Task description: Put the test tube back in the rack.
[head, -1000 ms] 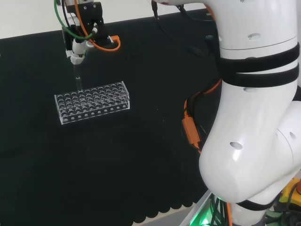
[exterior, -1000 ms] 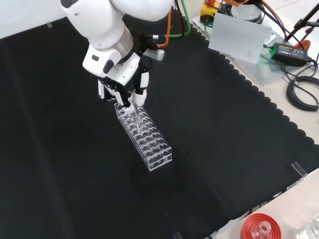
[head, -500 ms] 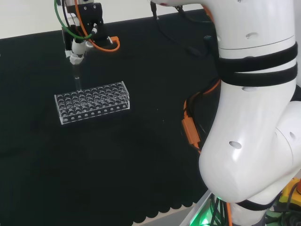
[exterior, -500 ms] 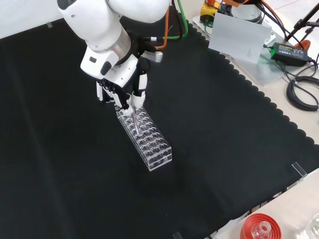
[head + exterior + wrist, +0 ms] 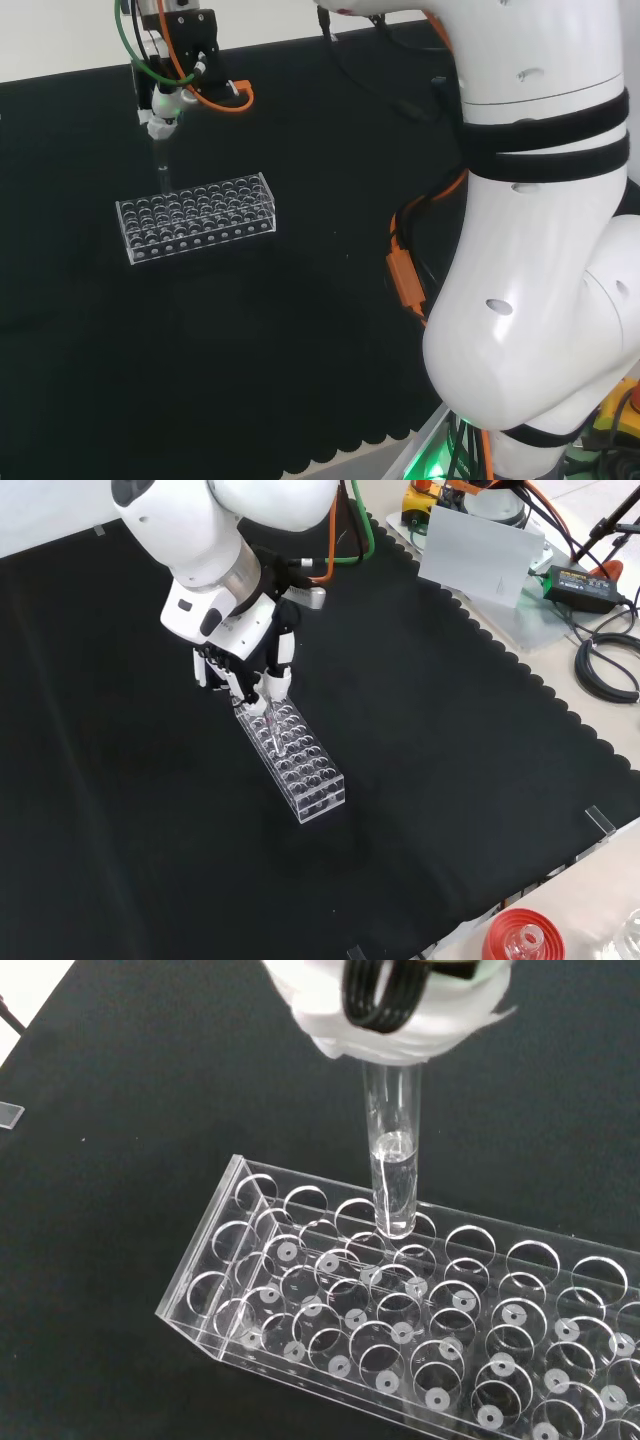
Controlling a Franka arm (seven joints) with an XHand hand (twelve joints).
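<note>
A clear test tube (image 5: 392,1160) hangs upright from my hand (image 5: 400,1010), whose fingers are pinched on its top. The tube's lower part seems to hold a little clear liquid. Its rounded tip hovers just over a hole near one end of the clear plastic rack (image 5: 300,1330), in an outer row. In the head view the hand (image 5: 163,103) is above the rack's (image 5: 195,218) left far side, with the tube (image 5: 162,168) pointing down at it. From the front, the hand (image 5: 245,665) stands over the rack's (image 5: 300,765) upper end, holding the tube (image 5: 268,716).
The rack lies alone in the middle of the black cloth. Past the cloth's scalloped edge in the front view are a red ribbed ring (image 5: 520,940) with glassware, a white sheet (image 5: 480,555), a black adapter (image 5: 575,580) and cables.
The hand with the tube has shifted slightly, down and left in the front view. The rack has not moved.
</note>
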